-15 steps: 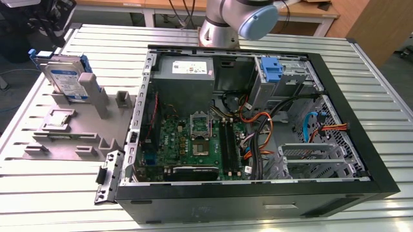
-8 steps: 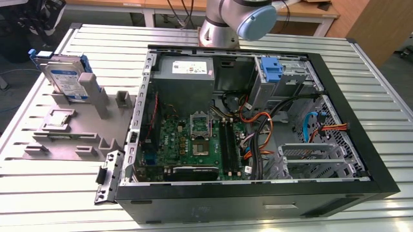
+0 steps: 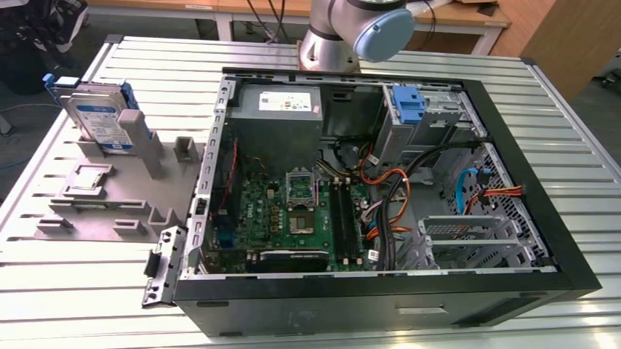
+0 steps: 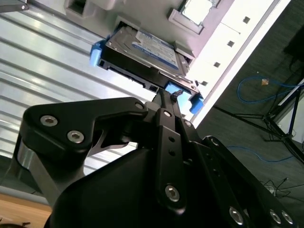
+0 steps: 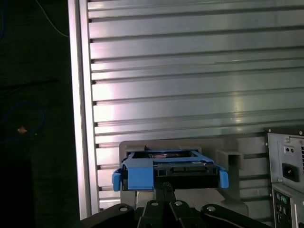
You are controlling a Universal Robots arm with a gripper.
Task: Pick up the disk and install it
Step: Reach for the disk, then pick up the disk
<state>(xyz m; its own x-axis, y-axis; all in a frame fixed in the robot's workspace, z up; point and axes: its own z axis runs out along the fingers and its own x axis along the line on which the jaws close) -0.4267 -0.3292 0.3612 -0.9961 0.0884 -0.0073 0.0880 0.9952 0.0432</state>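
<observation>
One black pincer (image 4: 164,98) is pressing its fingers together, empty, the flat silver blue-bracketed disk (image 4: 145,50) sitting at its twelve o'clock.

Counted on the table (image 3: 58,291): 1 grey holder (image 3: 97,211) nr the edge at the exterior view's left, and 1 open PC case (image 3: 388,298) beside it. On the holder, 1 disk (image 3: 100,116) and 1 small square chip (image 3: 89,178) are counted. Inside the case are counted 1 motherboard (image 3: 281,218), 1 power supply (image 3: 279,109) and 1 blue bracket (image 3: 409,105) nr its far edge. 1 robot arm (image 3: 359,29) is seen at the table's far edge. 1 gripper (image 4: 166,97) (image 5: 164,184) is counted in both wrist views.
</observation>
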